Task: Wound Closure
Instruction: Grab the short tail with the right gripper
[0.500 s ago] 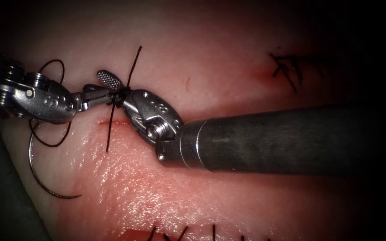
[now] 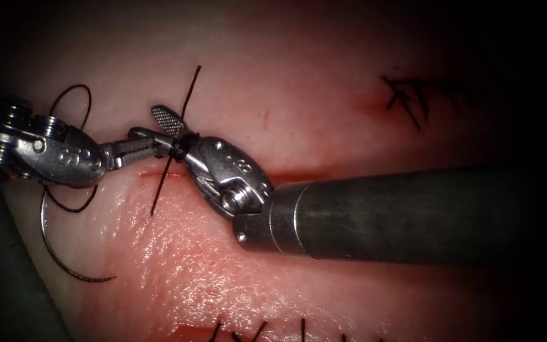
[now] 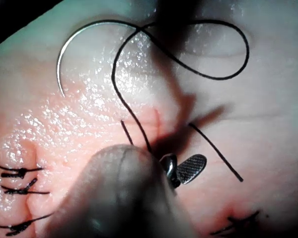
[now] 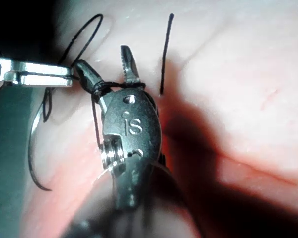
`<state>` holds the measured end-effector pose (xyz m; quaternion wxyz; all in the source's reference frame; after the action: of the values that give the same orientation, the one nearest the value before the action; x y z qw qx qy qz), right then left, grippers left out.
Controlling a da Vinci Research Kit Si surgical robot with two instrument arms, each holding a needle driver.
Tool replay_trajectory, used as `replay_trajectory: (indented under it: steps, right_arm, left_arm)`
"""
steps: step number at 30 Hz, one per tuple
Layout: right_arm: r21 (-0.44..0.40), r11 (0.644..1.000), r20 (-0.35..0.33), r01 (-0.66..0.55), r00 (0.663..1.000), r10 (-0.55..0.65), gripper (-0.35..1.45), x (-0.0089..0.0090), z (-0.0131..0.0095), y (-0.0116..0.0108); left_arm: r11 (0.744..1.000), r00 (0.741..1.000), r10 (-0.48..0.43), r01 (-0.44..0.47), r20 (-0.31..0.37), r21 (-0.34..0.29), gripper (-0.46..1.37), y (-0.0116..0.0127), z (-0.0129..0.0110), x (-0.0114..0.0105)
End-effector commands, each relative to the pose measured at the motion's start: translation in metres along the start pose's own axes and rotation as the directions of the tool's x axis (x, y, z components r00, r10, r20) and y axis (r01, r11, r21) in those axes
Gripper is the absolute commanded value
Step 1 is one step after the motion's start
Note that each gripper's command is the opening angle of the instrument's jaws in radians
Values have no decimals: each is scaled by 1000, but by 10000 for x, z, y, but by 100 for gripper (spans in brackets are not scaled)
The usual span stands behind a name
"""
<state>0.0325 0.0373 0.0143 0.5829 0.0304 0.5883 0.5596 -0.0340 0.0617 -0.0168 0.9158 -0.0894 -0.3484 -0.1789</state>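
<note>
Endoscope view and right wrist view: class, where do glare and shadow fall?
Endoscope view: glare on wet tissue below the cut, dark borders; needle lies free on the tissue, left. Right wrist view: the open right claw, thread looped round it, shadows the tissue; left claw grips thread.

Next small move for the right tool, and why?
Probably nudge the right tool sideways until its open jaws straddle the short thread tail: thread is wrapped round them, the tail lies just beside them, and the needle lies free on the tissue.
</note>
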Motion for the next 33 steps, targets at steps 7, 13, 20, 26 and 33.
replay_trajectory:
  steps: [7,13,20,26,33]
  right_arm:
    - [-95,995,-27,8,1000,-11,74,2,-8,6]
    - [-170,985,-50,-17,999,9,81,4,-5,14]
    - [-209,975,-49,-82,996,73,82,7,3,33]
    - [-233,965,-37,-119,993,114,86,9,16,49]
    - [-241,961,-31,-135,991,132,82,11,22,60]
  left_arm:
    - [1000,1000,4,-4,1,-8,-35,-4,0,2]
    - [1000,1000,6,-6,5,-7,-35,-6,5,4]
    - [1000,1000,6,-6,8,-8,-35,-3,15,9]
    - [1000,1000,4,-4,10,-8,-35,0,23,10]
    - [1000,1000,13,-13,13,-7,-35,2,35,8]
